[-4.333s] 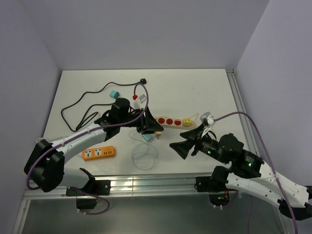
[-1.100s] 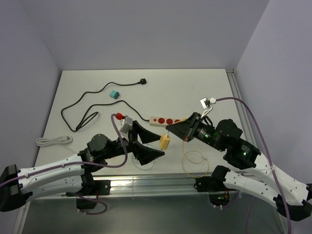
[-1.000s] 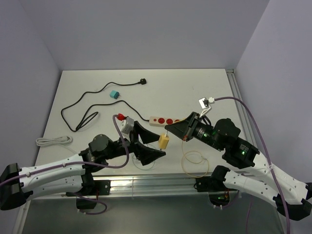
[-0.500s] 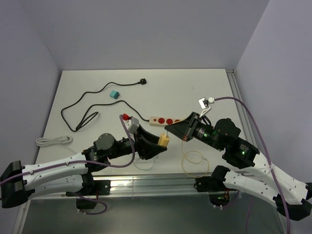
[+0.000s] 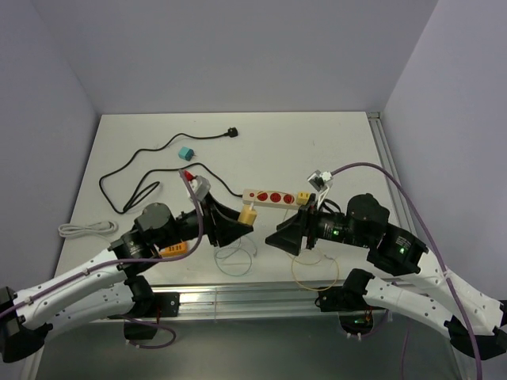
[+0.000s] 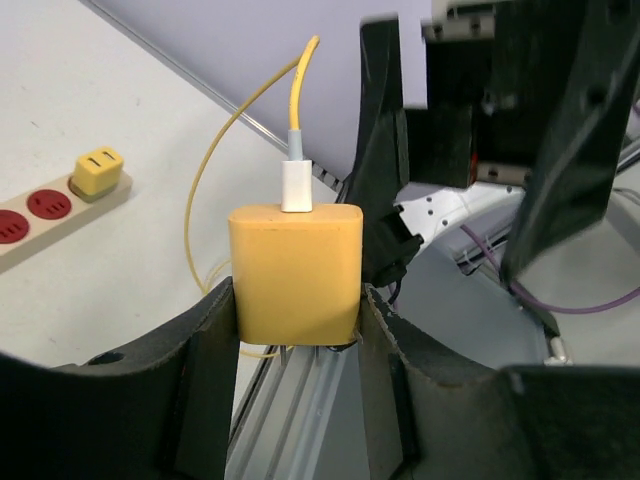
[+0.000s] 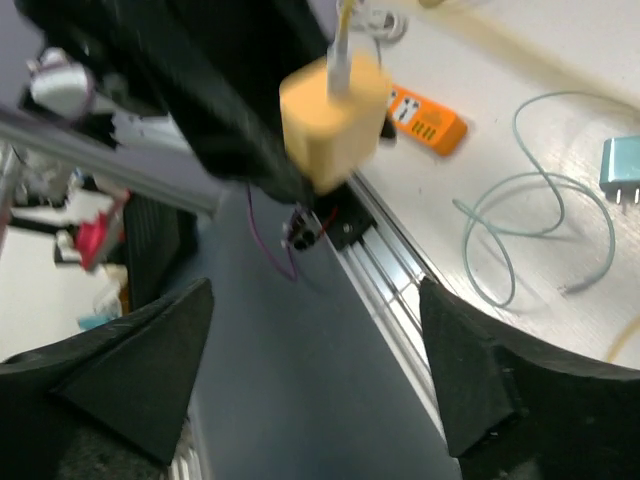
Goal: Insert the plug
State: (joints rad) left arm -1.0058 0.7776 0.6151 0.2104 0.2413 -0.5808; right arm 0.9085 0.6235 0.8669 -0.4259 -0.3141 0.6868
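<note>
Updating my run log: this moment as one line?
left gripper: shut on yellow charger | right gripper: open, empty | power strip: charger not yet inserted

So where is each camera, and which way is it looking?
Top camera: high up behind the arms, looking down at the table; both arms show, left hand and right hand.
Left wrist camera: on the left arm, looking along its fingers at the yellow charger they squeeze, the power strip beyond.
Right wrist camera: on the right arm, looking past its open fingers toward the left arm and the table's near edge.
Shared: all three see the yellow charger.
</note>
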